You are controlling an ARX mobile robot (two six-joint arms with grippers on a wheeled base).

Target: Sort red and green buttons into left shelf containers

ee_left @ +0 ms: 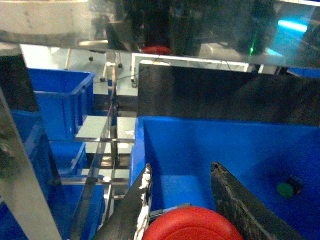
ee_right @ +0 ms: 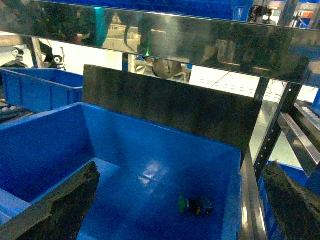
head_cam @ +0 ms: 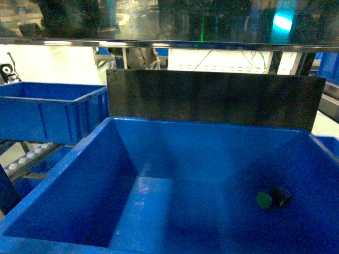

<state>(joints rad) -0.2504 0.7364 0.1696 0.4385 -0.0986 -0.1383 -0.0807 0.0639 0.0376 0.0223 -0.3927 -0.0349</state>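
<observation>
**A:** How far along is it, from where you stand?

**B:** About halfway, I'd judge. The green-capped push-button on its stubby dark body (head_cam: 273, 198) still lies on its side on the floor of the big glossy blue plastic bin with sloped walls (head_cam: 114, 159), toward that bin's right-hand side and close under its right wall.

**A:** And the red one?

**B:** Not yet dropped. The left end effector (ee_left: 180, 200) is clamped on the red mushroom-capped push-button (ee_left: 192, 226); the cap sits between its two dark fingers (ee_left: 235, 200), up above the near-left part of that same bin. Only the cap shows, so I can't see the body.

**A:** The right arm?

**B:** Its end effector (ee_right: 180, 205) is spread wide and carries nothing, both dark fingers far apart at the edges of its camera view, hanging over the near rim of the big bin. The green button lies in the bin beyond it, well apart from either finger.

**A:** So where does the red one go?

**B:** There's a second blue plastic bin with a thick rim (head_cam: 53, 108) just left of the big one and farther back, on a shelf with rollers. If the colours are to be kept apart, that looks the likely place, though I can't tell from here. Behind the big bin stands a dark flat board (head_cam: 212, 98). What's left, as I see it, is placing the red button and letting go, then picking up the green one and putting it in a left shelf container too.
</observation>
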